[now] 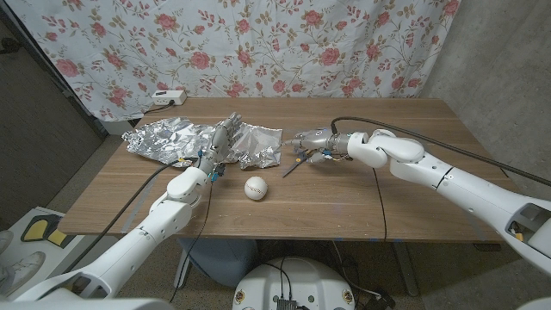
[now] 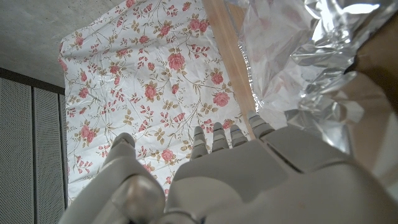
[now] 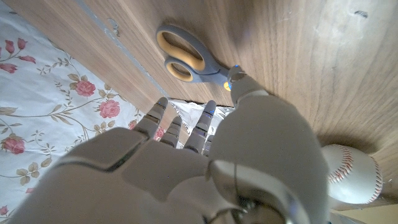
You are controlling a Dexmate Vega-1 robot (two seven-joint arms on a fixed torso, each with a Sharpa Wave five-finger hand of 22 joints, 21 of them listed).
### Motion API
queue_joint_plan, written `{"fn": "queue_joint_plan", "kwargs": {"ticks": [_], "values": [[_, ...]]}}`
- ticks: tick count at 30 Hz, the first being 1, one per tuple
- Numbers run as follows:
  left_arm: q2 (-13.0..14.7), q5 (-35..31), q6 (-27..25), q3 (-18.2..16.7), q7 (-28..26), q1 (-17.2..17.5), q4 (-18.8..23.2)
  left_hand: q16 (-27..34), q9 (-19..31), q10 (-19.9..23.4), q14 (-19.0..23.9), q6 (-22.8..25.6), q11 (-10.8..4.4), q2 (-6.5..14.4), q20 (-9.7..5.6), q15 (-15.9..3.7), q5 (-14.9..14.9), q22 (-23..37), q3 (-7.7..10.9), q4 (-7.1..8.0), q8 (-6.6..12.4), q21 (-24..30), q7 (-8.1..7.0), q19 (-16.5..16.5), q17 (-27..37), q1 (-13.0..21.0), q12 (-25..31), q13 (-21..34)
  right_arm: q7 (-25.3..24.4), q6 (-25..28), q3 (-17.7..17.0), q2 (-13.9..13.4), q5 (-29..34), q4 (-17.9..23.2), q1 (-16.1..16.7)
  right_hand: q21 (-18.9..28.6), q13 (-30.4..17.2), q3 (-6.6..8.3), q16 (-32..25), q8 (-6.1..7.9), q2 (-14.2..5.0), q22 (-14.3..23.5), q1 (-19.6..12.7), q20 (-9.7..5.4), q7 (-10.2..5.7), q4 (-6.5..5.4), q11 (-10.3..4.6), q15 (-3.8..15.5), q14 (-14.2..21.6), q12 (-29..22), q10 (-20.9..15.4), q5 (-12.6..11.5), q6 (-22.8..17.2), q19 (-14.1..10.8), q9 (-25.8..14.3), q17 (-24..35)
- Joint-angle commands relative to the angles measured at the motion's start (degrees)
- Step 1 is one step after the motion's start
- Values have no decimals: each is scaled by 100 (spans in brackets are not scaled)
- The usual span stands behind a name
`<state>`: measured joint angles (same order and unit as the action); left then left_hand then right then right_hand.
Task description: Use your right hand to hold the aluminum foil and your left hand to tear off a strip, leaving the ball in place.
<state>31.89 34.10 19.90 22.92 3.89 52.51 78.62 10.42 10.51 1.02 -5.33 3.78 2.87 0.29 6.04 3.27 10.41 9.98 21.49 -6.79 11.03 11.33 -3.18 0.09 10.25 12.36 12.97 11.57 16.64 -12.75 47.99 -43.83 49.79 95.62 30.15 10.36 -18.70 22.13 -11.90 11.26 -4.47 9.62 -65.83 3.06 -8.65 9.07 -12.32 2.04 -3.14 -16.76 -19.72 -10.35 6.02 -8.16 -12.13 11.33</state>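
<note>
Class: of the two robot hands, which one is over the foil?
The left robot hand: its fingers reach up over the crumpled aluminum foil, while the right robot hand sits beside the foil's edge, by the scissors.

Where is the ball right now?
In the head view the ball sits on the table near the front middle, just in front of the foil.

Bare bench point(image 1: 362, 202) lies open in front of and to the right of the ball point(image 1: 256, 188). Crumpled foil point(image 1: 172, 138) covers the rear left. Between the left hand point(image 1: 219, 142) and right hand point(image 1: 308, 145), scissors point(image 1: 303, 155) lie just beside the right hand, narrowing that gap. A white power strip point(image 1: 167, 97) sits at the far left corner.
</note>
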Motion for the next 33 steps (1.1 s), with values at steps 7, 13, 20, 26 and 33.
{"fn": "queue_joint_plan", "kwargs": {"ticks": [7, 13, 20, 26, 33], "values": [[-8, 15, 17, 1, 9, 34, -14, 27, 27, 35, -57, 15, 19, 38, 29, 16, 13, 26, 15, -15, 6, -12, -5, -40, 18, -28, 9, 23, 69, 22, 102, 52, 137, -104, -45, 45, -68, -37, -43, 48, 32, -3, -32, 13, 34, -16, -23, 694, 56, -131, -110, 22, -99, -46, -17, 27], [-25, 3, 44, 11, 10, 36, -35, 26, 27, 33, -58, 22, 9, 53, 26, 17, 13, 26, 22, -18, 9, -11, -6, -40, 17, -22, 8, 23, 50, 39, 154, 90, 204, -173, -77, 45, -93, -51, -45, 52, 33, -3, -23, 9, 42, -23, -23, 704, 71, -159, -122, 22, -115, -51, -18, 28], [-52, 20, 45, 25, 33, 22, -78, 25, 27, 49, -61, 12, 13, 63, 24, 17, 13, 26, 25, -22, 6, -11, -6, -41, 16, -18, 14, 23, 96, 77, 213, 118, 261, -240, -117, 45, -139, -75, -48, 67, 29, -2, -3, 11, 38, -37, -25, 713, 97, -222, -166, 21, -169, -61, -19, 31], [-61, 11, 61, 31, 38, 13, -85, 24, 27, 60, -65, 9, 3, 67, 27, 15, 12, 26, 26, -25, 4, -11, -3, -42, 16, -17, 18, 23, 81, 67, 248, 128, 258, -277, -121, 45, -168, -87, -53, 62, 23, -2, 5, 9, 47, -42, -25, 722, 121, -260, -194, 21, -173, -69, -17, 32], [-34, 17, 15, 23, 22, 20, -26, 26, 26, 61, -60, 12, 4, 70, 27, 19, 11, 26, 26, -30, 6, -10, -6, -41, 16, -16, 19, 24, 62, 64, 283, 171, 206, -375, -138, 49, -243, -122, -74, 57, 15, -2, 38, 8, 48, -61, -18, 725, 205, -382, -318, 19, -193, -94, -15, 36]]}}
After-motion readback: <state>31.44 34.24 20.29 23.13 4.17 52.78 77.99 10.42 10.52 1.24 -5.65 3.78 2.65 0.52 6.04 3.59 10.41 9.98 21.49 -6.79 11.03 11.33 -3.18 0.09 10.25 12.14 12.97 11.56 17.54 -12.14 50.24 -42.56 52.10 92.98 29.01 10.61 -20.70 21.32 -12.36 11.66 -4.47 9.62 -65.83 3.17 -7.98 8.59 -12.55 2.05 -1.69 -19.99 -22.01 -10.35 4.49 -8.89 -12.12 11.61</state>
